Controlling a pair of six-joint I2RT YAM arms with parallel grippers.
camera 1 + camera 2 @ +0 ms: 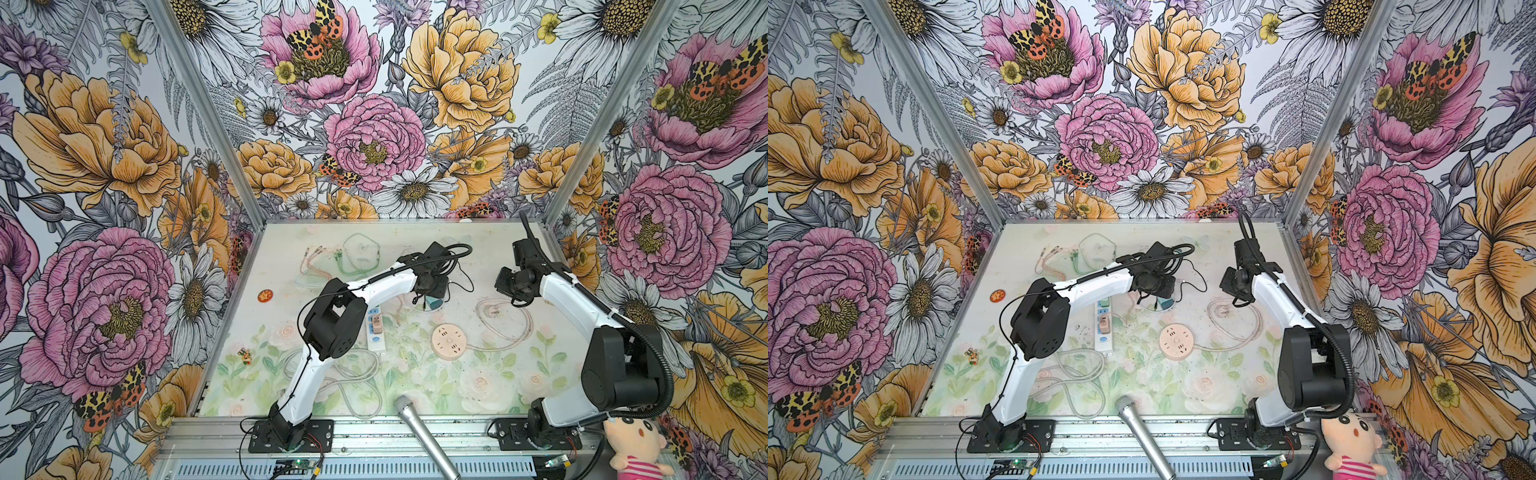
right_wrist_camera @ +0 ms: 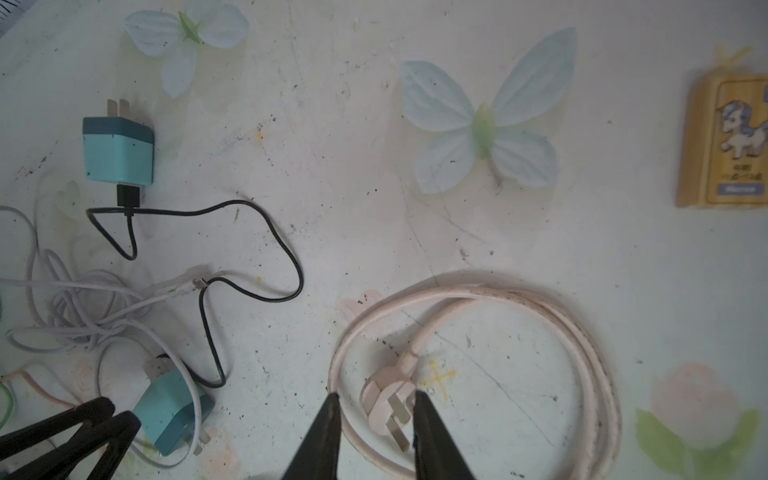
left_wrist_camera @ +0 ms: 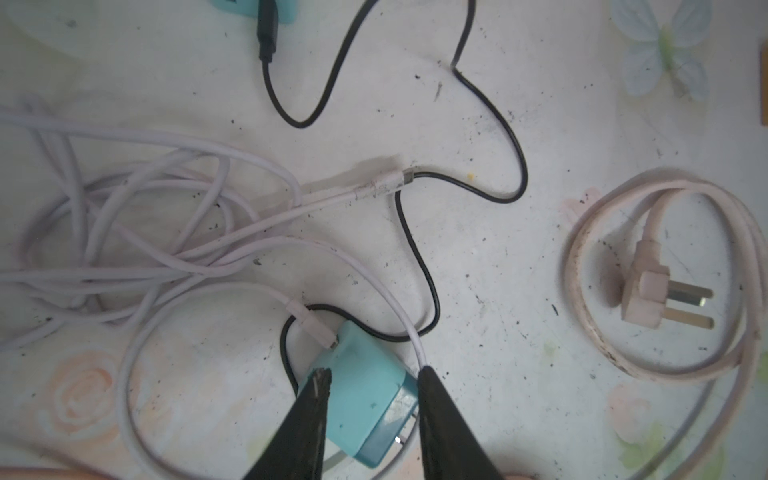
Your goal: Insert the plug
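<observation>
We see both arms reaching over the middle of the table (image 1: pixel 274 332). Our left gripper (image 3: pixel 372 374) hangs over a teal charger (image 3: pixel 365 407), released, its jaws standing apart with the charger between them in the left wrist view. From the right wrist camera both left fingers (image 2: pixel 83 415) show just beside the charger, and we cannot tell whether they touch it. The charger lies flat near the table's centre, with a white cable (image 3: pixel 124 386) plugged into its end and looping around it. A black cable (image 3: pixel 515 166) is plugged into a second teal charger (image 2: pixel 118 151), which lies farther away.

Our right gripper (image 2: pixel 374 397) is released too, its jaws parted on either side of the pink plug (image 2: pixel 384 395). That plug lies flat on the table, right of centre, inside the loop of its own pink cord (image 2: pixel 582 328) and apart from any socket. The round pink socket (image 1: pixel 448 341) sits nearer to us. Left of it lies the white power strip (image 1: pixel 375 345), with a small pink adapter (image 1: pixel 377 323) already seated in it.
</observation>
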